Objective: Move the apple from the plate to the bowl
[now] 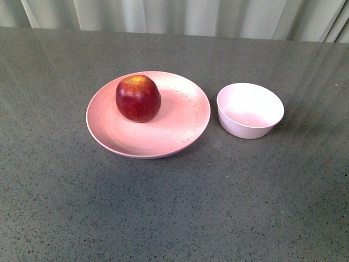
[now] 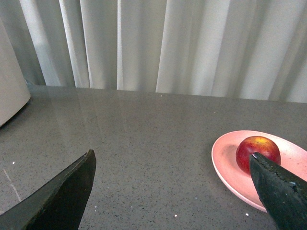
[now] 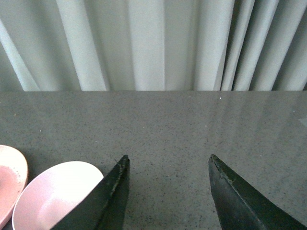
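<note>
A glossy dark-red apple (image 1: 138, 98) rests on the left part of the wide pink plate (image 1: 180, 128) in the front view. The small pale pink bowl (image 1: 250, 110) stands empty just right of the plate. Neither arm shows in the front view. In the left wrist view my left gripper (image 2: 172, 155) is open over bare table, with the apple (image 2: 256, 151) and plate (image 2: 225, 165) beside one finger. My right gripper (image 3: 169, 157) is about half open and closing, with the bowl (image 3: 53, 194) beside one finger and a sliver of the plate (image 3: 9, 177) past it.
The grey speckled table (image 1: 174, 207) runs back to pale curtains (image 1: 180, 16). A pale rounded object (image 2: 9, 81) stands at the edge of the left wrist view.
</note>
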Action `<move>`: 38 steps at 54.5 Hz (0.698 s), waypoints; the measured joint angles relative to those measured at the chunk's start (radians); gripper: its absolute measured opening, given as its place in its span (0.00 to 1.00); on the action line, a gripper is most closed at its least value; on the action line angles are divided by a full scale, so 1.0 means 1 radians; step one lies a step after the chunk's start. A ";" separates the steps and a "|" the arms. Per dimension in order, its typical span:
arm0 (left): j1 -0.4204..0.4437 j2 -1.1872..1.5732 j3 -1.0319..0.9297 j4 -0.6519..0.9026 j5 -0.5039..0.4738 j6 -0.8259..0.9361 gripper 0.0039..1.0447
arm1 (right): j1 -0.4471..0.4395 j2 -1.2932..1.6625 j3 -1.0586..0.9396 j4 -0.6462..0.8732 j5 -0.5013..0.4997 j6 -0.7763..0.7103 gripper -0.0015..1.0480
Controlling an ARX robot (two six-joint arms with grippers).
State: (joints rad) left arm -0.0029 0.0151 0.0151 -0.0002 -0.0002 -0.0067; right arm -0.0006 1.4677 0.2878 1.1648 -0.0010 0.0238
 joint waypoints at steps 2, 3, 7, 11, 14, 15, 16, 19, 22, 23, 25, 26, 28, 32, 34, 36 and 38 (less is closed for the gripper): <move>0.000 0.000 0.000 0.000 0.000 0.000 0.92 | 0.000 -0.037 -0.026 -0.005 0.002 -0.004 0.34; 0.000 0.000 0.000 0.000 0.000 0.000 0.92 | 0.000 -0.057 -0.040 -0.010 0.001 -0.006 0.30; 0.000 0.000 0.000 0.000 0.000 0.000 0.92 | 0.000 -0.098 -0.069 -0.023 -0.001 -0.012 0.20; 0.000 0.000 0.000 0.000 0.000 0.000 0.92 | 0.000 -0.155 -0.105 -0.050 0.000 -0.014 0.07; 0.000 0.000 0.000 0.000 0.000 0.000 0.92 | 0.000 -0.203 -0.132 -0.073 0.001 -0.017 0.02; 0.000 0.000 0.000 0.000 0.000 0.000 0.92 | 0.000 -0.211 -0.136 -0.077 0.002 -0.019 0.02; 0.000 0.000 0.000 0.000 0.000 0.000 0.92 | 0.000 -0.227 -0.144 -0.085 0.000 -0.019 0.02; 0.000 0.000 0.000 0.000 0.000 0.000 0.92 | 0.000 -0.282 -0.167 -0.115 0.001 -0.019 0.02; 0.000 0.000 0.000 0.000 0.000 0.000 0.92 | 0.000 -0.339 -0.189 -0.151 0.000 -0.019 0.02; 0.000 0.000 0.000 0.000 0.000 0.000 0.92 | 0.000 -0.362 -0.198 -0.167 0.001 -0.019 0.02; 0.000 0.000 0.000 0.000 0.000 0.000 0.92 | 0.000 -0.403 -0.211 -0.195 0.001 -0.019 0.02; 0.000 0.000 0.000 0.000 0.000 0.000 0.92 | 0.000 -0.420 -0.216 -0.207 0.000 -0.019 0.02; 0.000 0.000 0.000 0.000 0.000 0.000 0.92 | 0.000 -0.461 -0.226 -0.237 0.001 -0.019 0.02; 0.000 0.000 0.000 0.000 0.000 0.000 0.92 | 0.000 -0.537 -0.244 -0.296 0.001 -0.019 0.02; 0.000 0.000 0.000 0.000 0.000 0.000 0.92 | 0.000 -0.566 -0.251 -0.319 0.001 -0.020 0.02; 0.000 0.000 0.000 0.000 0.000 0.000 0.92 | 0.000 -0.607 -0.257 -0.352 0.001 -0.020 0.02; 0.000 0.000 0.000 0.000 0.000 0.000 0.92 | 0.000 -0.639 -0.262 -0.378 0.000 -0.020 0.02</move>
State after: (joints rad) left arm -0.0029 0.0151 0.0151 -0.0002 0.0002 -0.0067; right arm -0.0006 0.8288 0.0254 0.7864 -0.0006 0.0040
